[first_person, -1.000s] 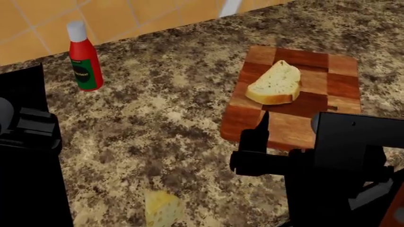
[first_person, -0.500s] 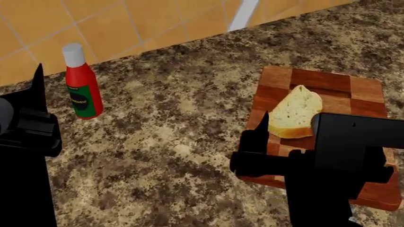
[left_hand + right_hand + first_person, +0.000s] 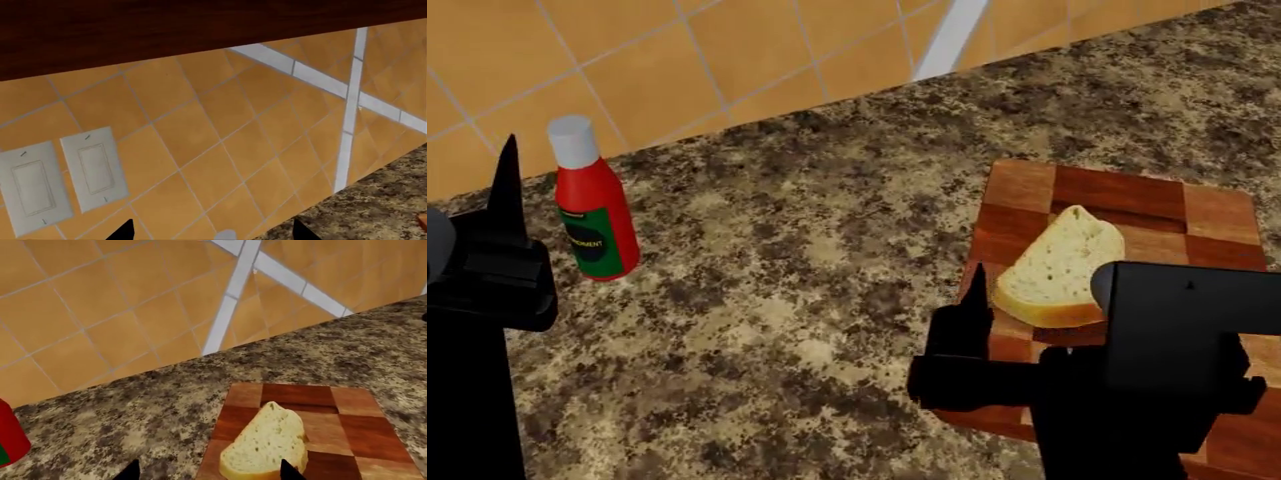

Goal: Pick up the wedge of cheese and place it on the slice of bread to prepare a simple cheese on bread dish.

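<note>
From the head camera I see the slice of bread (image 3: 1060,266) lying flat on the checkered cutting board (image 3: 1134,200), which sits on the speckled granite desk (image 3: 801,280) toward my right side. The slice's long axis runs diagonally: its rounded top points up and away toward the tiled wall (image 3: 694,50), its flat crusted base faces me and slightly left. In the right wrist camera the bread (image 3: 267,445) shows the same lean, base nearest the camera, on the board (image 3: 333,405).

I cannot find the wedge of cheese in any of the current views.

My right tool (image 3: 968,300) sits just in front of the bread's lower left edge, overlapping the board's near corner in the head view; only one dark fingertip shows clearly there. In the right wrist view two tips (image 3: 130,470) peek in widely separated, so I read it as wide, holding nothing.

My left tool (image 3: 505,190) is at the left edge, near the red ketchup bottle (image 3: 593,210), which stands upright. The left wrist camera faces the wall and two light switches (image 3: 60,180); its two tips (image 3: 125,231) stand far apart, so wide as well.
</note>
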Motion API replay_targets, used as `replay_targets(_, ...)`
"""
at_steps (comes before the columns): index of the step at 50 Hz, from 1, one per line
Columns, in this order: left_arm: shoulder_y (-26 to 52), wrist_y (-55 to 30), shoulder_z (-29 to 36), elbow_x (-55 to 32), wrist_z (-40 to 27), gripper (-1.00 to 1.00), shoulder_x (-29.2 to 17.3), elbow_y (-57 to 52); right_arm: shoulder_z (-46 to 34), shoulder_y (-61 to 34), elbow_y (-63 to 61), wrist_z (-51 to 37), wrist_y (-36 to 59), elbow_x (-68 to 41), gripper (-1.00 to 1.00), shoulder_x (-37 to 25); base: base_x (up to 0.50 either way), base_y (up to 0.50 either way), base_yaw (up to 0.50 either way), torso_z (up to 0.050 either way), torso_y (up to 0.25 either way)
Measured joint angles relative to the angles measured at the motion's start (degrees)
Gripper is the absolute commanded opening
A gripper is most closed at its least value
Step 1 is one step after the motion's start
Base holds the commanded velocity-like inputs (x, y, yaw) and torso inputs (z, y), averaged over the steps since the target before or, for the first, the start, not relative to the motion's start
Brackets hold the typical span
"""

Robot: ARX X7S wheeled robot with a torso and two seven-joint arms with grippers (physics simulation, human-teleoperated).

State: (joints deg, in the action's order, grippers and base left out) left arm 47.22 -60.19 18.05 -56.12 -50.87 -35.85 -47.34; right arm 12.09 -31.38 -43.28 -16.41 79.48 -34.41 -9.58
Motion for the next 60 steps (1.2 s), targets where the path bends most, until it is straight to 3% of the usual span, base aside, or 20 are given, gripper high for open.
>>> replay_targets(10, 0.13, 0.00, 0.18, -0.16, -0.31, 1.00, -0.12, 0.05, 3.18, -1.02, -3.94, -24.69, 3.23, -40.96, 1.00, -10.38, 0.00, 0.00, 0.00, 0.000, 0.000)
replay_targets(21, 0.28, 0.02, 0.40, -0.40, -0.52, 1.00, -0.21, 0.25, 3.85, -0.06, -7.79, -33.80, 1.87, -68.28, 1.00, -19.00, 0.00, 0.00, 0.00, 0.000, 0.000)
replay_targets(32, 0.38, 0.15, 0.57, -0.60, -0.61, 1.00, -0.31, 0.39, 1.94, 0.29, -12.92, -37.50, 3.43, -80.76, 1.00, -22.41, 0.00, 0.00, 0.00, 0.000, 0.000)
replay_targets(45, 0.36, 0.40, 0.70, -0.73, -0.85, 1.00, -0.51, 0.36, -2.93, -1.05, -15.63, -47.64, 8.30, -94.00, 1.00, -20.03, 0.00, 0.00, 0.00, 0.000, 0.000)
replay_targets(60, 0.26, 0.78, 0.89, -0.76, -0.97, 1.00, -0.79, 0.37, -9.82, -1.68, -16.47, -49.95, 10.00, -94.75, 1.00, -18.36, 0.00, 0.00, 0.00, 0.000, 0.000)
